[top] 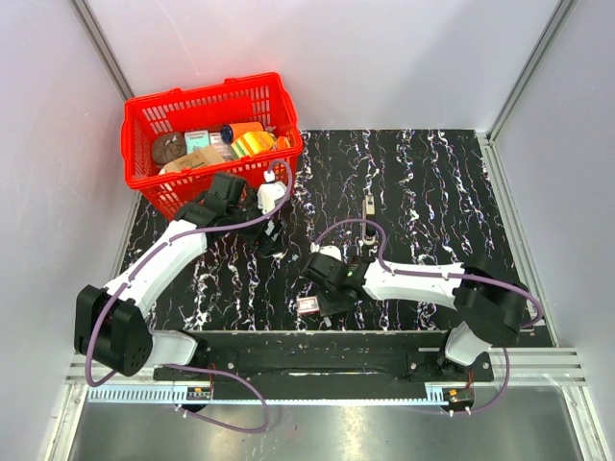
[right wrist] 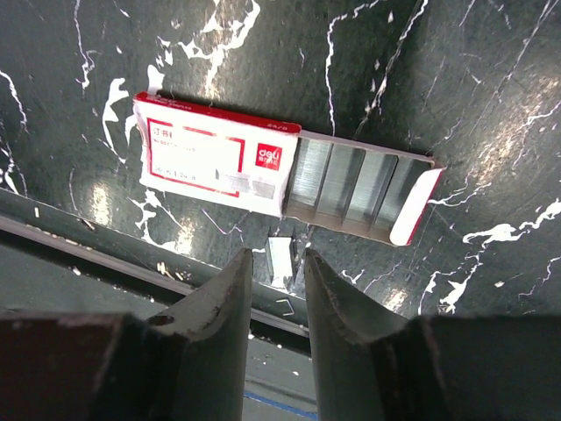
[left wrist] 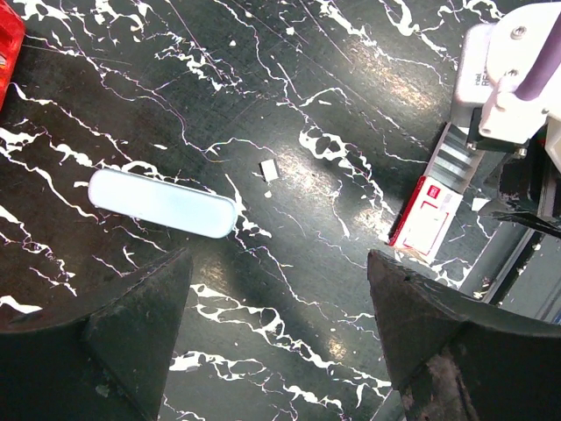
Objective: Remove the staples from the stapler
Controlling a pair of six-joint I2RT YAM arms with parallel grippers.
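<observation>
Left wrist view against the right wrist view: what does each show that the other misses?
Only the left wrist view: the stapler lying flat on the table, apart from the open left gripper. Only the right wrist view: the gap between the right gripper's jaws, narrow and holding nothing, with a short loose staple strip on the table just beyond. Both: part of the right gripper, and the white-and-red box, tray pulled out.
</observation>
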